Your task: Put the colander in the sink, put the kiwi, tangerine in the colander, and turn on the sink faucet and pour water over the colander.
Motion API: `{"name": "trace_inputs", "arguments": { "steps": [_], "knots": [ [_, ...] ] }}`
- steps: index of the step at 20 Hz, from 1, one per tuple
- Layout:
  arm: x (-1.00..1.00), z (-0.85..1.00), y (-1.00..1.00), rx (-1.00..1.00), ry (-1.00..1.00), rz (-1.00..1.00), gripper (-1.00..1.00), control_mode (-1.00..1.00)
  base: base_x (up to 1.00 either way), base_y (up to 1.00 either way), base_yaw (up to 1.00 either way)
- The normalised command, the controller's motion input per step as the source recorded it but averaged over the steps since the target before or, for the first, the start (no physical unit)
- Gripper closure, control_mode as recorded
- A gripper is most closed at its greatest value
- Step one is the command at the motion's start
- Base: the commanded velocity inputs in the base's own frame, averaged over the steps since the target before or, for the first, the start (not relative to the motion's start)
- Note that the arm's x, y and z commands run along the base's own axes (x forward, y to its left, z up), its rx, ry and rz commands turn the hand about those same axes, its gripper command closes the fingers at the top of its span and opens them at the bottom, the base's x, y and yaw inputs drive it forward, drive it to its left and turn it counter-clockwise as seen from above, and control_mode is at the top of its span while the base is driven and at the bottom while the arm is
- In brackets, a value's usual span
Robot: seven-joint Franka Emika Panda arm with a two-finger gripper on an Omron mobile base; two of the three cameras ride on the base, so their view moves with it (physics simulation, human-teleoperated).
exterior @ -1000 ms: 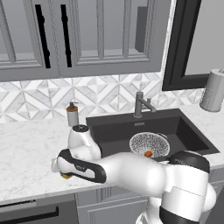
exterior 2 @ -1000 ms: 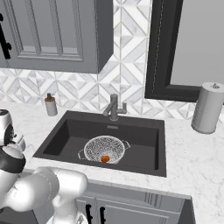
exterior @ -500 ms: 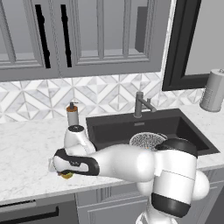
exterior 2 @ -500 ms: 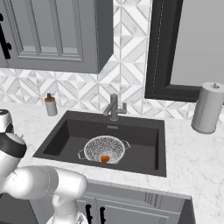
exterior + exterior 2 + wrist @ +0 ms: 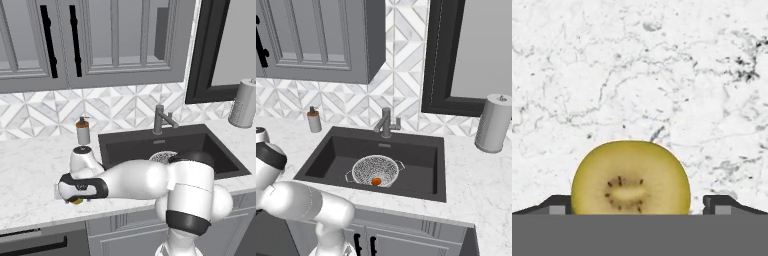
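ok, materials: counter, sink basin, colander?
White grey-veined counter: polished marble, judging by the veining. Dark charcoal rectangular sink: matte, possibly composite or coated metal; no shine. Round silvery perforated colander: looks like metal, with speckled holes and thin wire handles.

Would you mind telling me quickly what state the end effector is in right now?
End effector: open, one fingertip on each side of the kiwi on the marble counter; not closed on it yet.

wall: geometric grey-white tile (image 5: 406,65) | cabinets (image 5: 100,40): grey, black handles | counter (image 5: 30,175): white marble | window (image 5: 476,50): dark frame
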Motion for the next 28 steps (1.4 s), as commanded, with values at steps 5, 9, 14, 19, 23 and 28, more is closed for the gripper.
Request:
{"name": "trace_inputs", "arguments": {
  "steps": [5,9,14,19,23,28],
  "knots": [
    [0.05,-0.08,0.09,-0.02,0.03,0.00,-1.00,-1.00,0.00,0.00,0.00],
    [0.06,-0.01,0.06,-0.07,0.00,0.00,1.00,-1.00,0.00,0.00,0.00],
    [0.06,-0.04,0.00,-0.09,0.00,0.00,1.00,-1.00,0.00,0.00,0.00],
    [0.04,0.01,-0.07,-0.06,0.00,0.00,1.00,-1.00,0.00,0.00,0.00],
    [-0.01,0.25,-0.39,-0.01,0.00,0.01,1.00,-1.00,0.00,0.00,0.00],
    [-0.20,0.32,-0.62,0.00,0.00,0.05,1.00,-1.00,0.00,0.00,0.00]
  ]
}}
